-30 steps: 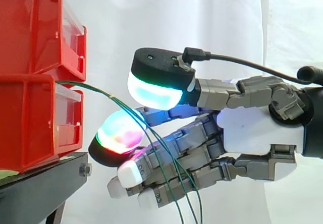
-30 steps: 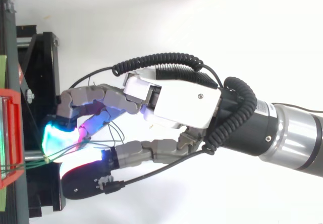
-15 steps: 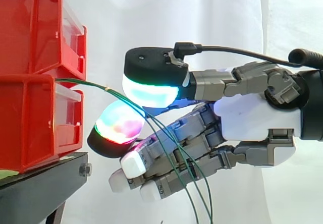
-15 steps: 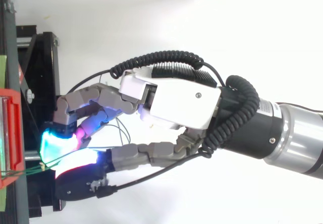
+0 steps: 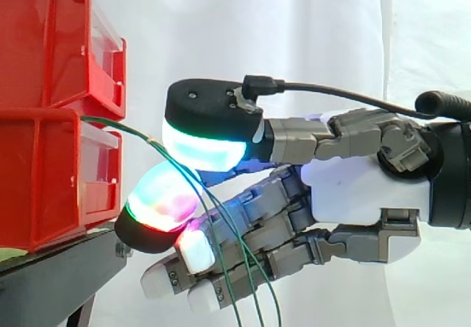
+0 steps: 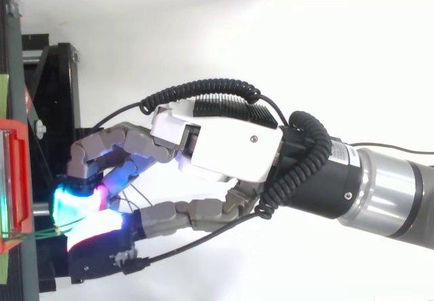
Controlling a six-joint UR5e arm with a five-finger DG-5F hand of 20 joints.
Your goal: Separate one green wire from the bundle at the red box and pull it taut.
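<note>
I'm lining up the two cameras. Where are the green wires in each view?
Side view: the green wires leave the red bins at the left, then slope down across the hand to the bottom edge.
Top view: the wires are faint strands at lower left, between the bin's edge and the hand.
Shared landmark: the red bins, at the left edge in both.

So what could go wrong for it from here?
1. Several green wires leave the red bins close together and cross the hand as a bunch, so it may well catch more than one.
2. The wires hang slack across the hand, so a pull could snag the spare ones too.
3. The hand sits close to the bins and might bump them.
</note>
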